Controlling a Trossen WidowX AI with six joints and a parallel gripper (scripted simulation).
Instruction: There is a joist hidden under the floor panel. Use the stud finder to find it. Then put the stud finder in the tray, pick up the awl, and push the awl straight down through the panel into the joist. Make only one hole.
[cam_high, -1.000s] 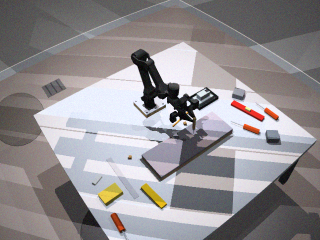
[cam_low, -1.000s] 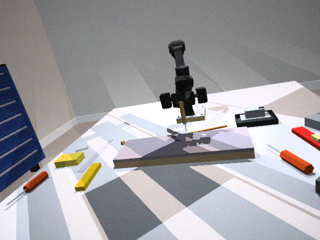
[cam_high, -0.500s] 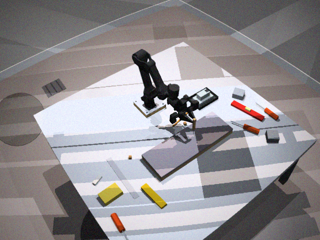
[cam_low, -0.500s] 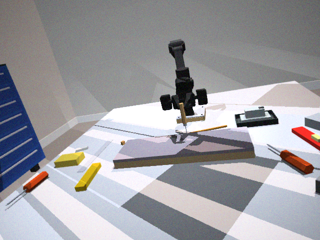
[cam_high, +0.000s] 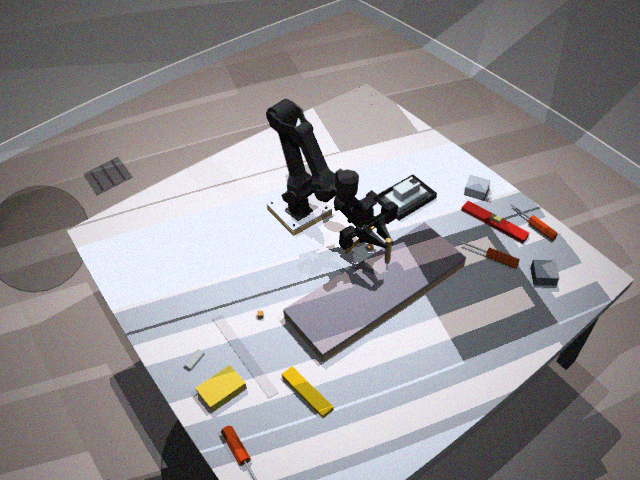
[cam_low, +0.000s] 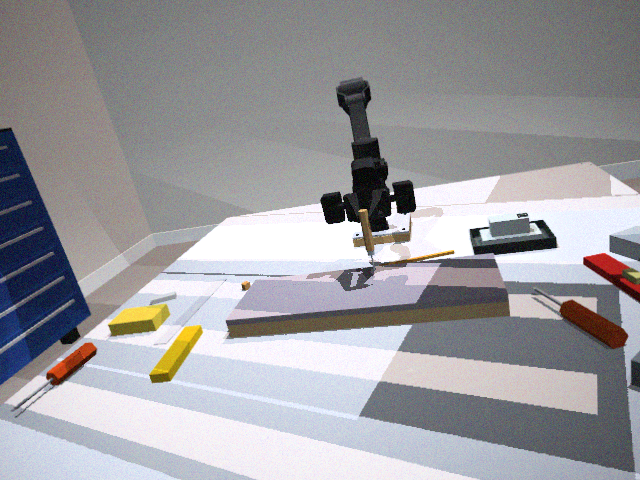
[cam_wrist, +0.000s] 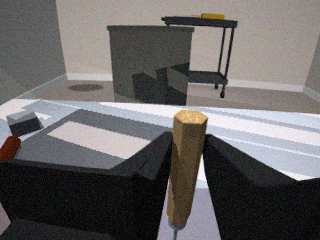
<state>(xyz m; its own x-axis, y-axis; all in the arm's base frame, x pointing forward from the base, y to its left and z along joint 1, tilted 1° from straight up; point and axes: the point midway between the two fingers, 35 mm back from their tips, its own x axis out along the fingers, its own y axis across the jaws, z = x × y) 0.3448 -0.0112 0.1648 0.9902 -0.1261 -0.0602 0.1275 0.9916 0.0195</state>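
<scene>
My gripper (cam_high: 387, 241) (cam_low: 364, 212) (cam_wrist: 187, 140) is shut on the wooden handle of the awl (cam_high: 388, 251) (cam_low: 366, 232) (cam_wrist: 185, 175). The awl points down, leaning slightly in the exterior view. Its tip is over the rear part of the floor panel (cam_high: 356, 310) (cam_low: 310, 299); I cannot tell if it touches the surface. No hole shows; the arm's shadow covers part of the panel. The pale stud finder (cam_high: 406, 189) (cam_low: 509, 225) sits in the black tray (cam_high: 432, 195) (cam_low: 516, 248), behind the panel.
An orange stick (cam_low: 423, 257) lies behind the panel. A red level (cam_high: 475, 210) (cam_low: 602, 266), screwdrivers (cam_high: 502, 257) (cam_low: 591, 322) and grey blocks (cam_high: 477, 187) lie to the right. A yellow block (cam_high: 221, 387) (cam_low: 138, 319), a yellow bar (cam_high: 307, 391) (cam_low: 176, 353) and another screwdriver (cam_high: 235, 444) (cam_low: 72, 362) lie to the left.
</scene>
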